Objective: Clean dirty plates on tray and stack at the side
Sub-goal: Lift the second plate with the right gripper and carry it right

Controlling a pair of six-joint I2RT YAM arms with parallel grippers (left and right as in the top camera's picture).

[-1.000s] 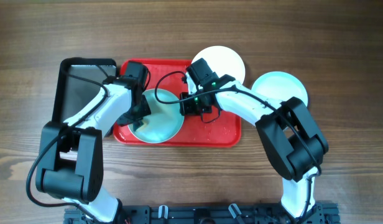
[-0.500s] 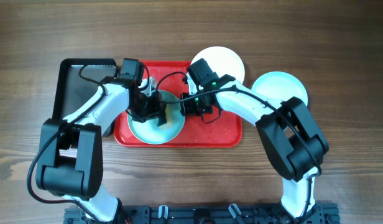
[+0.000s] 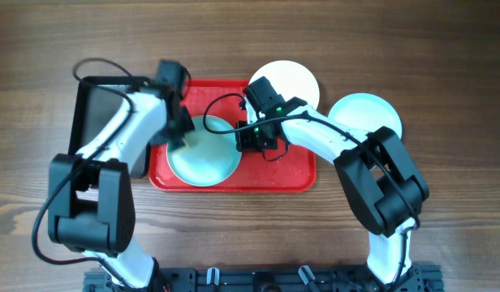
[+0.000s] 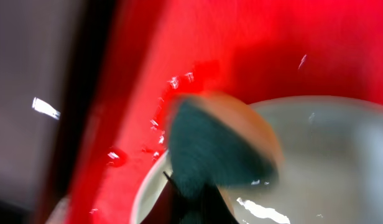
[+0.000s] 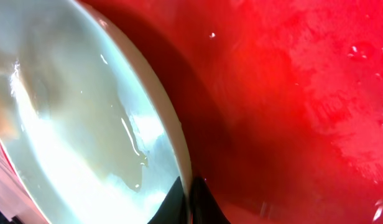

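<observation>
A pale turquoise plate [image 3: 203,154] lies on the red tray [image 3: 286,174], wet and shiny. My right gripper [image 3: 243,136] is shut on the plate's right rim [image 5: 179,155], one finger on each side of the edge. My left gripper [image 3: 185,130] is shut on a dark green and tan sponge [image 4: 210,146] at the plate's upper left rim [image 4: 148,186]. A white plate [image 3: 295,79] lies over the tray's back right corner. A second turquoise plate [image 3: 365,115] lies on the table to the right.
A narrower black tray [image 3: 100,113] stands against the red tray's left side. Water drops lie on the red tray [image 5: 341,93]. Wooden table surrounds everything.
My left gripper has swept with the sponge from the plate's middle back up to its upper left rim. The right gripper has kept still on the rim.
</observation>
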